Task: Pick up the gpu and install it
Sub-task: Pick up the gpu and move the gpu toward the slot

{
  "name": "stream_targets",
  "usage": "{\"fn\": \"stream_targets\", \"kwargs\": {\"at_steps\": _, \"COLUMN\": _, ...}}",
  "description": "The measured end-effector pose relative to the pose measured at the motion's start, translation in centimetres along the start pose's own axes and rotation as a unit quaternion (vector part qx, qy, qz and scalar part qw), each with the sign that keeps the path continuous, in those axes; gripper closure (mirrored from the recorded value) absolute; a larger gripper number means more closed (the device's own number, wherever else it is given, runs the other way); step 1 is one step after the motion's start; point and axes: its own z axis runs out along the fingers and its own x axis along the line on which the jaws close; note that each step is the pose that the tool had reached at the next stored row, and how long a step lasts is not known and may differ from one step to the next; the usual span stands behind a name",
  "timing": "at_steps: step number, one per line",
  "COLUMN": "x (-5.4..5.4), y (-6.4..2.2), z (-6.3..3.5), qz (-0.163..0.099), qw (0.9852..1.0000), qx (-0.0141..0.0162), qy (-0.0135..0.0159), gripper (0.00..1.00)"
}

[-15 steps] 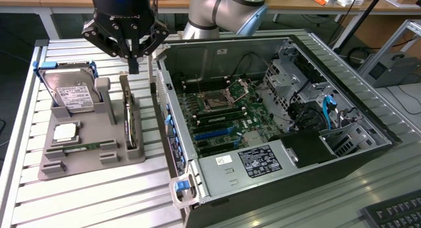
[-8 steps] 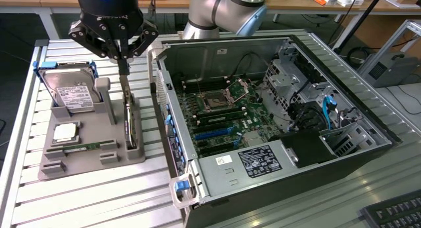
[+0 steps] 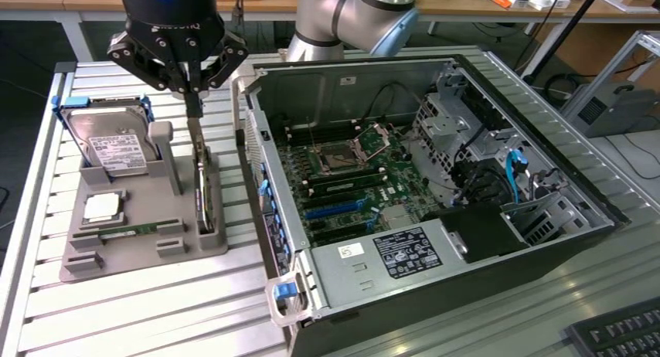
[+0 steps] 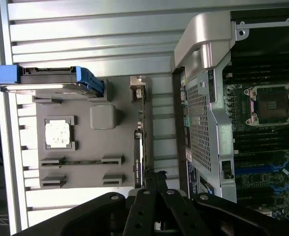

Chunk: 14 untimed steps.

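While the gpu (image 3: 206, 188) stood on edge in its slot on the gray tray (image 3: 144, 253), along the tray side nearest the open PC case (image 3: 351, 256), the gripper (image 3: 193, 111) hung over that same tray side, jaws pinched fully together. Fingertips were down by the card's top edge; couldn't tell if they touched it, but they weren't clamping it. Wrist view: gripper (image 4: 154, 176) just beside the edge-on gpu (image 4: 138, 152), card seated in the tray (image 4: 85, 142). Rest of tray: hard drive (image 3: 119, 152) with blue rails propped up at one end, CPU (image 3: 103, 208) in a pocket mid-tray, RAM stick (image 3: 129, 231) standing on edge beyond it. Case sat right beside the tray, motherboard exposed
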Motion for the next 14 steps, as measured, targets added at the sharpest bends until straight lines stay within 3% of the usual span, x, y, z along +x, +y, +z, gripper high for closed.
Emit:
{"fn": "stream_targets", "kwargs": {"at_steps": 6, "x": 0.0, "y": 0.0, "z": 0.0, "qz": 0.0, "qw": 1.0, "qx": 0.0, "qy": 0.0, "gripper": 0.89}}
{"fn": "stream_targets", "kwargs": {"at_steps": 8, "x": 0.0, "y": 0.0, "z": 0.0, "qz": 0.0, "qw": 1.0, "qx": 0.0, "qy": 0.0, "gripper": 0.64}}
{"fn": "stream_targets", "kwargs": {"at_steps": 9, "x": 0.0, "y": 0.0, "z": 0.0, "qz": 0.0, "qw": 1.0, "qx": 0.0, "qy": 0.0, "gripper": 0.58}}
{"fn": "stream_targets", "kwargs": {"at_steps": 10, "x": 0.0, "y": 0.0, "z": 0.0, "qz": 0.0, "qw": 1.0, "qx": 0.0, "qy": 0.0, "gripper": 0.58}}
{"fn": "stream_targets", "kwargs": {"at_steps": 11, "x": 0.0, "y": 0.0, "z": 0.0, "qz": 0.0, "qw": 1.0, "qx": 0.0, "qy": 0.0, "gripper": 0.52}}
{"fn": "stream_targets", "kwargs": {"at_steps": 14, "x": 0.0, "y": 0.0, "z": 0.0, "qz": 0.0, "qw": 1.0, "qx": 0.0, "qy": 0.0, "gripper": 0.52}}
